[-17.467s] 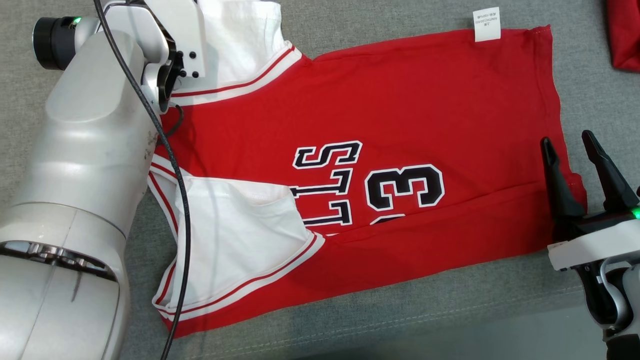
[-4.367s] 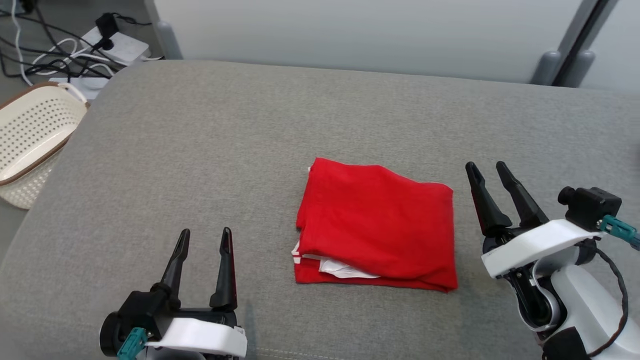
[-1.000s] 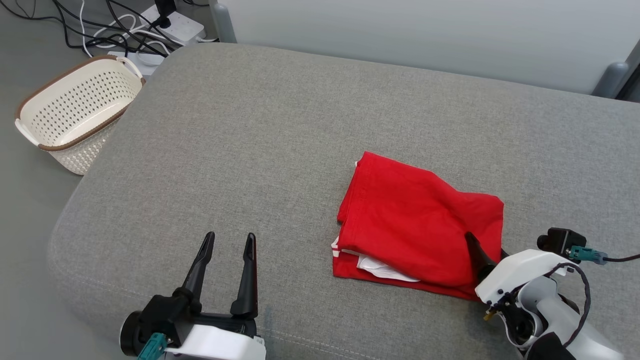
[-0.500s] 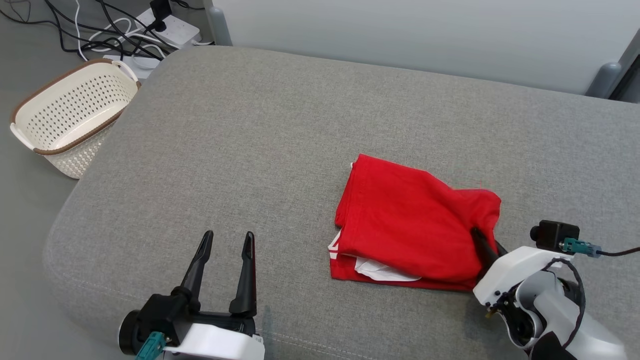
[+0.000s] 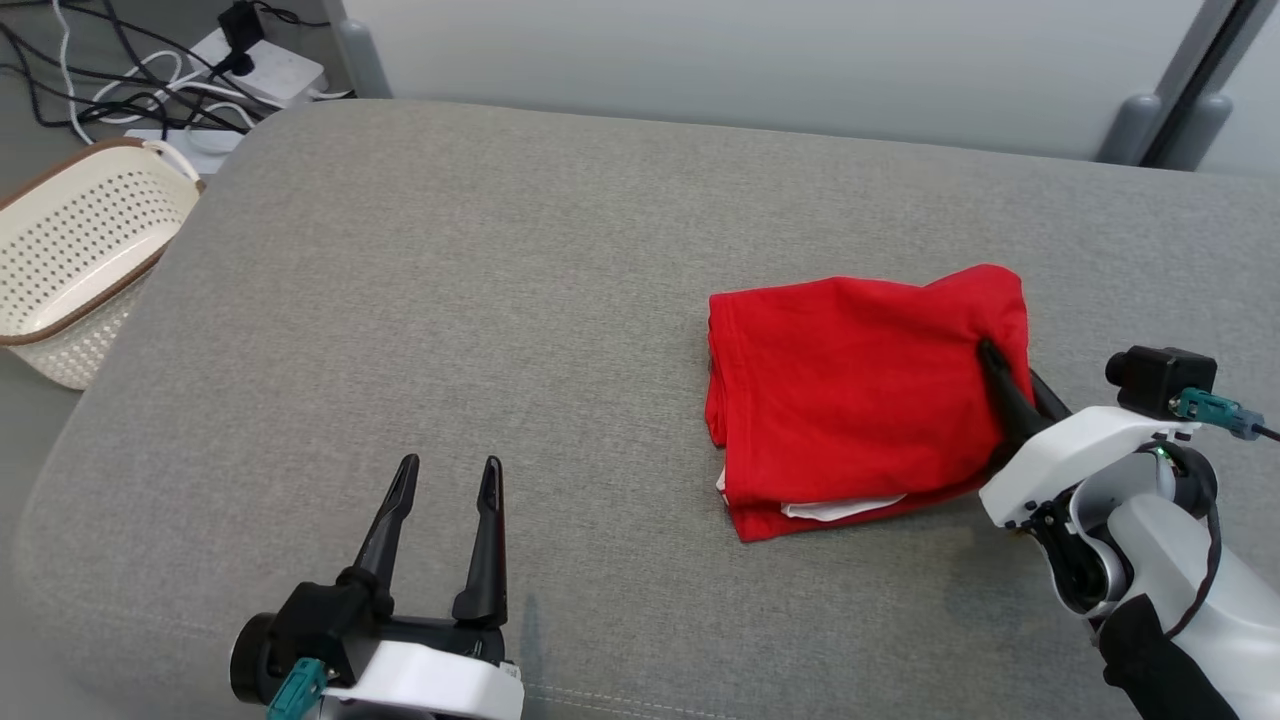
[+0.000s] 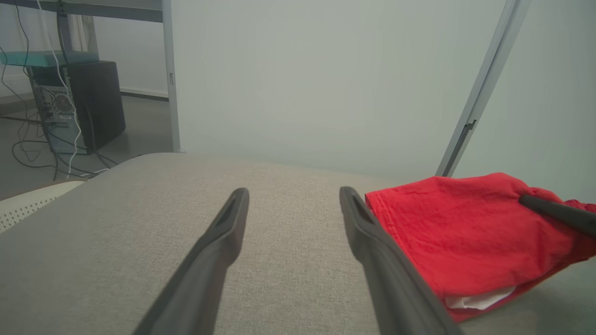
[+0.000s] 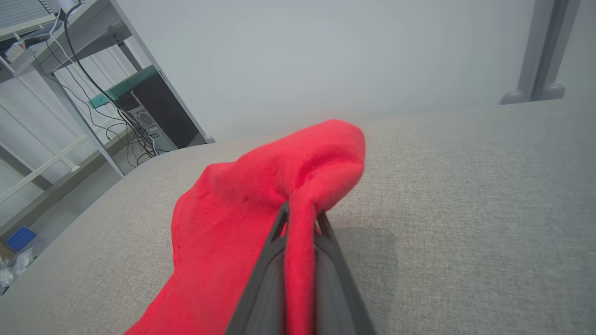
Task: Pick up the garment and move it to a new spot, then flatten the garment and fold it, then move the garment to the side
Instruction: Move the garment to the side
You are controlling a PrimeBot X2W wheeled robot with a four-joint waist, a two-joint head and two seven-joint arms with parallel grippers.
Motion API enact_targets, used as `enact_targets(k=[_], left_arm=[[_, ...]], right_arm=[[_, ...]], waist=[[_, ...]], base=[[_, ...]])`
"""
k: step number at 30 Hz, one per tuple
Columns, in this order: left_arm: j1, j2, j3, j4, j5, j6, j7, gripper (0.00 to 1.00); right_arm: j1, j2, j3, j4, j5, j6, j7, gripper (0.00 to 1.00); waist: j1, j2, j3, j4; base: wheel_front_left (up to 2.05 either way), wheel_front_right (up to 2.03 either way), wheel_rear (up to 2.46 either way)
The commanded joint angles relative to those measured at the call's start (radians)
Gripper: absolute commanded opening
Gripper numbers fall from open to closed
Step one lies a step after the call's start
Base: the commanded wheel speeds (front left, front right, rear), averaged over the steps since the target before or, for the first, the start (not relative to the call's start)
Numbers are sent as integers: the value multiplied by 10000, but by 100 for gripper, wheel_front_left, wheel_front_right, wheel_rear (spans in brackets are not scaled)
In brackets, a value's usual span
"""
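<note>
The garment (image 5: 850,380) is folded into a red packet on the grey cushion (image 5: 500,300), lying toward two o'clock from the left gripper (image 5: 449,462). That gripper hangs low over bare cushion with its fingers spread and holding nothing. The right gripper (image 5: 1005,365) comes in from five o'clock and has its fingers pressed together on the packet's three o'clock edge, where a ridge of red cloth humps up above them. With the folding looking done, I take this for the last step, shifting the garment aside. The next move calls for a low, steady pull toward three o'clock, because a white layer peeks out at the six o'clock edge and could slide free.
</note>
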Motion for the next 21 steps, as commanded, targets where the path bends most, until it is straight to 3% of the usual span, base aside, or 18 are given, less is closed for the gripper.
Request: enact_targets(k=[1,21], left_arm=[[-493,24,343,-231,105,-48,-49,100],[-1484,24,207,285,704,-403,-49,100]], right_arm=[[2,-84,-8,-308,-160,0,-145,0],[760,58,-1768,-1284,-1419,0,-146,0]], waist=[[0,0,44,-253],[0,0,461,-3445]], base=[[0,0,0],[0,0,0]])
